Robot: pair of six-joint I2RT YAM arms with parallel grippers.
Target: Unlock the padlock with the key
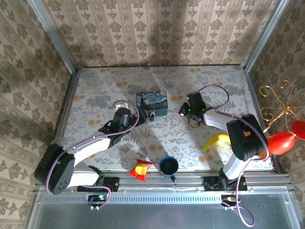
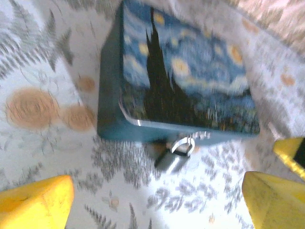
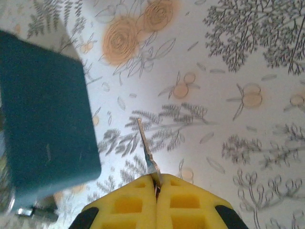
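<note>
a: where are we with the lock?

b: our right end effector [image 3: 156, 183] is pinched shut on the key [image 3: 146, 143]. the blade pokes out past the tips toward the upper left of the right wrist view. our left end effector [image 2: 157, 193] is spread wide with nothing between its fingers.

a: and the padlock?

b: the padlock [image 2: 172, 156] sits lower centre in the left wrist view. it is hooked to the front edge of the blue starry-night tin [image 2: 186, 76], and its body seems to rest on the tabletop [image 2: 43, 71]. it lies just ahead of our open left fingers, and the view is blurred.

a: what worries us from here?

b: the lock is tiny and hangs loose. if we push the key at it with nothing bracing it, we expect it to swing aside or the tin to slide. we also hold the key by a thin sliver, so an off-axis touch could twist it in the pinch or knock it out.

a: and the left side?

b: closing there could catch the tin's edge instead of the lock. we also cannot tell which way the lock faces, so the key may come in misaligned.
</note>
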